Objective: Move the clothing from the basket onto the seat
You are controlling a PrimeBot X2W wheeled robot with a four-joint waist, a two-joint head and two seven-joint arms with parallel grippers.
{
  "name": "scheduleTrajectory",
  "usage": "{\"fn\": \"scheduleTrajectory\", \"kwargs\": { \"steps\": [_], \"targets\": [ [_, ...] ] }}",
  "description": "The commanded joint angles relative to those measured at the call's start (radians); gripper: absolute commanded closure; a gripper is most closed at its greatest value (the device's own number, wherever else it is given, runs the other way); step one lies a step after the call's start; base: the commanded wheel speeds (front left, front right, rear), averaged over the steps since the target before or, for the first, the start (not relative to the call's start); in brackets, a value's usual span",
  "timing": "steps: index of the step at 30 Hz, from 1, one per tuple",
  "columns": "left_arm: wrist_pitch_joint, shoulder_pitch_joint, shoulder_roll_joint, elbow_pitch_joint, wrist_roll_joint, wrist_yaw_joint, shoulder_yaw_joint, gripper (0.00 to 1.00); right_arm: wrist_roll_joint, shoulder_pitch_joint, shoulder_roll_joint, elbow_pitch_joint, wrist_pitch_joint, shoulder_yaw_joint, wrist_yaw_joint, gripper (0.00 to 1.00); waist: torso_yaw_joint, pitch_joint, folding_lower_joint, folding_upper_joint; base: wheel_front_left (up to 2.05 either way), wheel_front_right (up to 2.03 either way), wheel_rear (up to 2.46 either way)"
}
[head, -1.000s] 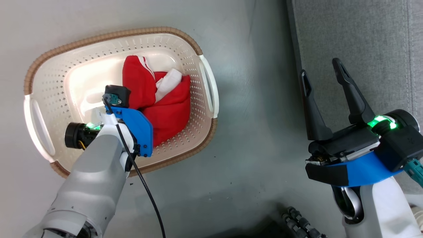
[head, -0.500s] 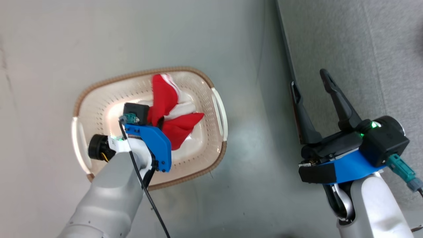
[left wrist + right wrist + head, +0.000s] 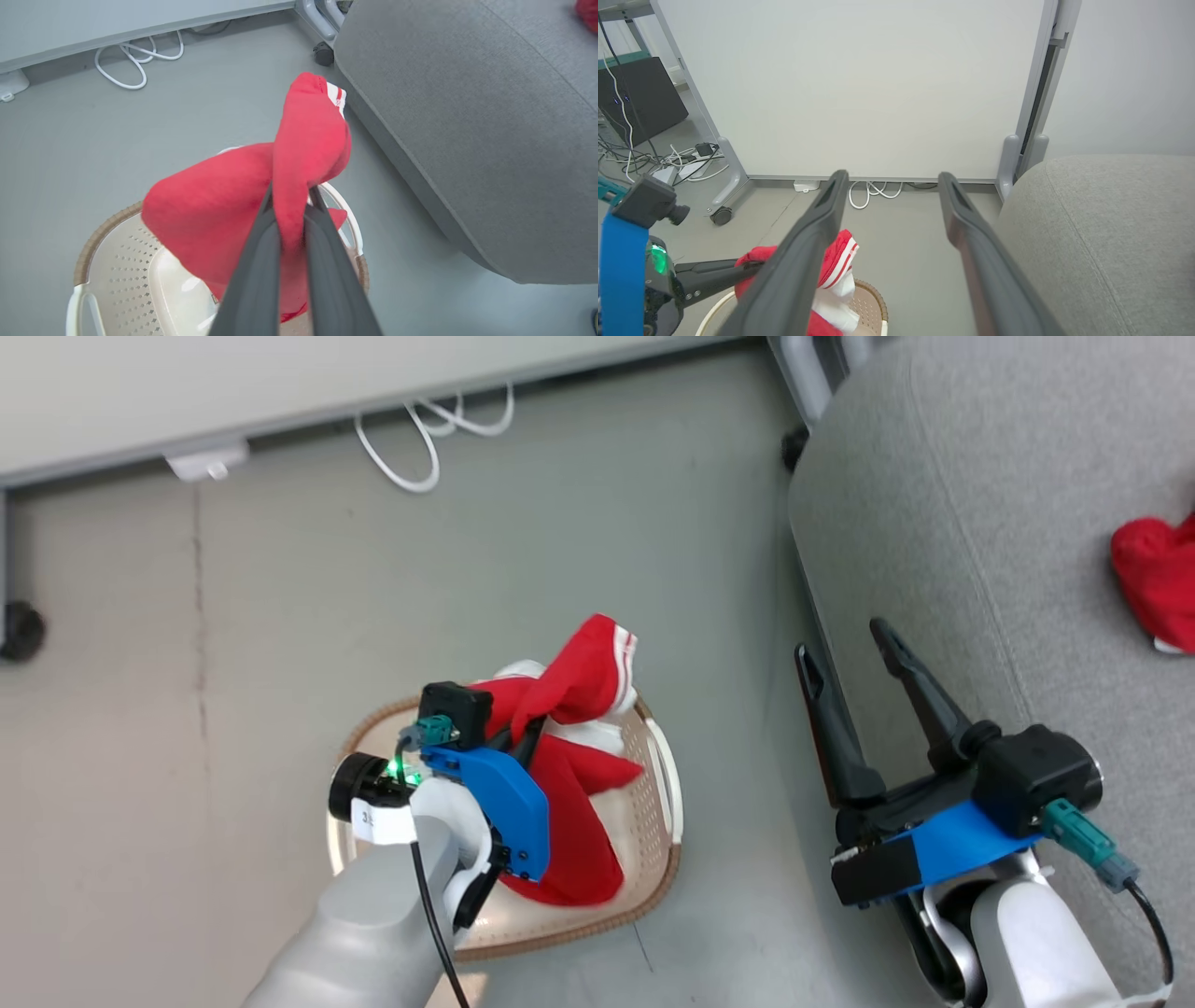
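From my head, my left claw [image 3: 521, 735] is clamped on a red garment [image 3: 579, 691] above the basket [image 3: 653, 896]. The cloth bunches round my fingers, one end with white stripes sticking up and the rest hanging over the basket's inside. I cannot tell whether the lowest fold touches the bottom. The basket stands on the grey floor [image 3: 280, 616], near the front edge of the grey seat [image 3: 934, 523] but apart from it. My right claw [image 3: 840, 640] is spread wide and holds nothing, its fingers over the seat's edge. A second red garment [image 3: 1158, 579] lies on the seat, far over at the right. A white cable [image 3: 420, 439] loops by the wall.

Along my left wrist, the left claw [image 3: 290, 198] pinches a fold of the red garment [image 3: 210, 210] between both fingers. The striped end rises past the tips and the bulk sags to the left over the basket [image 3: 100, 233]. The seat [image 3: 467, 116] fills the right side.

Along my right wrist, the right claw [image 3: 892, 176] gapes empty, pointing at a white panel [image 3: 859, 84]. Low on the left, my left claw [image 3: 714, 275] holds the red garment [image 3: 838, 254] over the basket [image 3: 873, 291]. The seat [image 3: 1101, 224] is at the right.
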Motion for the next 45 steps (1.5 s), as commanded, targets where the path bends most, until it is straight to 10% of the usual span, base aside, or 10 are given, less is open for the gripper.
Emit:
{"fn": "scheduleTrajectory", "kwargs": {
  "steps": [1,45],
  "targets": [
    [-0.008,0.012,-0.001,-0.006,-0.006,-0.007,-0.005,1.0,0.009,0.014,0.0,0.003,0.005,-0.001,0.0,0.0,0.032,-0.065,0.0003,-0.0001,0.0,0.0,0.0],
    [-0.046,-0.227,-0.001,-0.328,-0.223,0.036,-0.294,1.0,0.091,0.17,0.0,0.11,0.036,0.034,0.0,0.0,0.078,-0.372,0.0003,-0.0001,0.0,0.0,0.0]
  ]
}}
